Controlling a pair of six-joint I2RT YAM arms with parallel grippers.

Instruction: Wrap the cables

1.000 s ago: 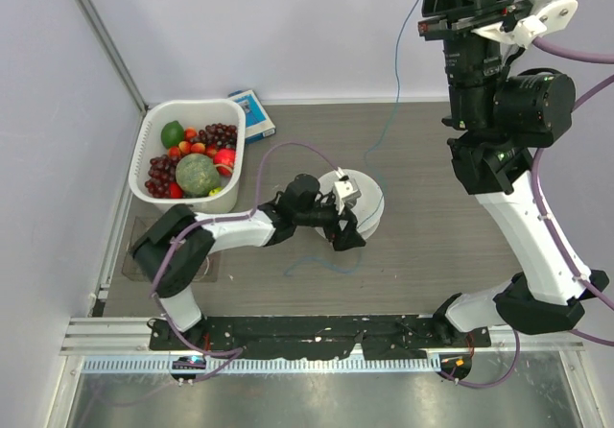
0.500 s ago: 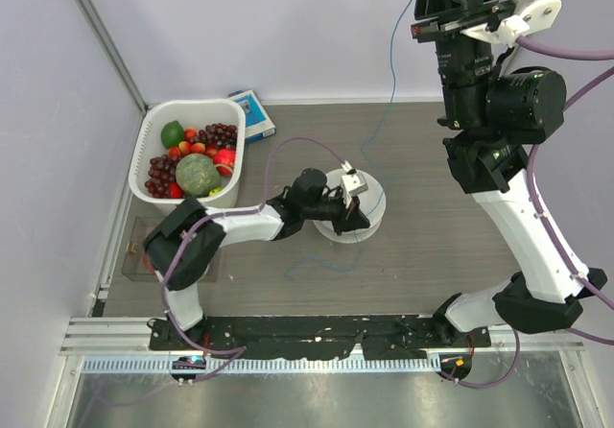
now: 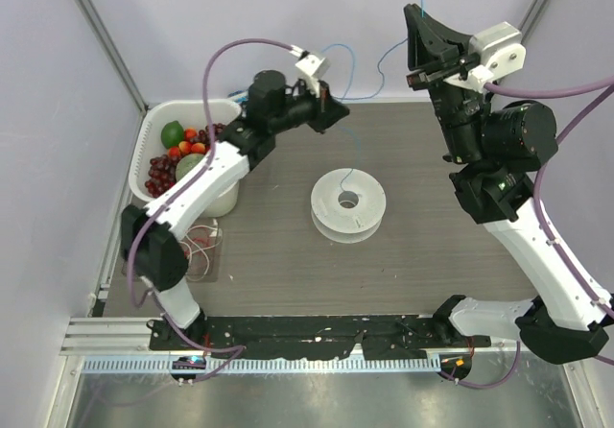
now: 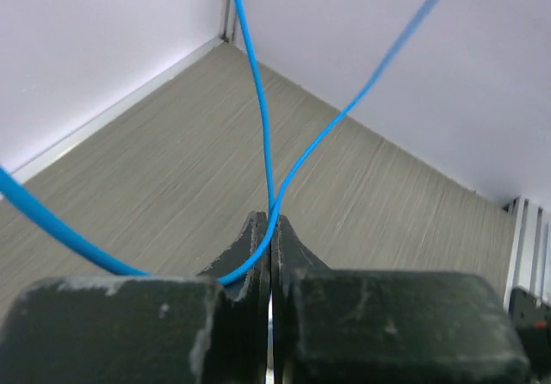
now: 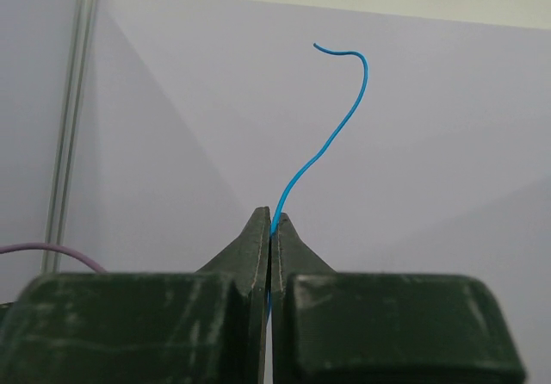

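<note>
Finds blue cable point(image 4: 260, 100) pinched tight in left gripper point(image 3: 331, 111) and right gripper point(image 5: 271, 220), strung behind spool point(image 3: 326, 212), one strand dropping onto it; judges wrapping barely begun, most remaining.

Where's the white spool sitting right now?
In the top view the white spool lies flat mid-table, right of the fruit basket, with the blue cable running from it toward the left gripper.

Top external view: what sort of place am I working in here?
Probably a robot test cell in a lab rather than a home: plain lilac partition walls on aluminium frame posts, a grey wood-grain tabletop, and a white plastic basket of fruit.
</note>
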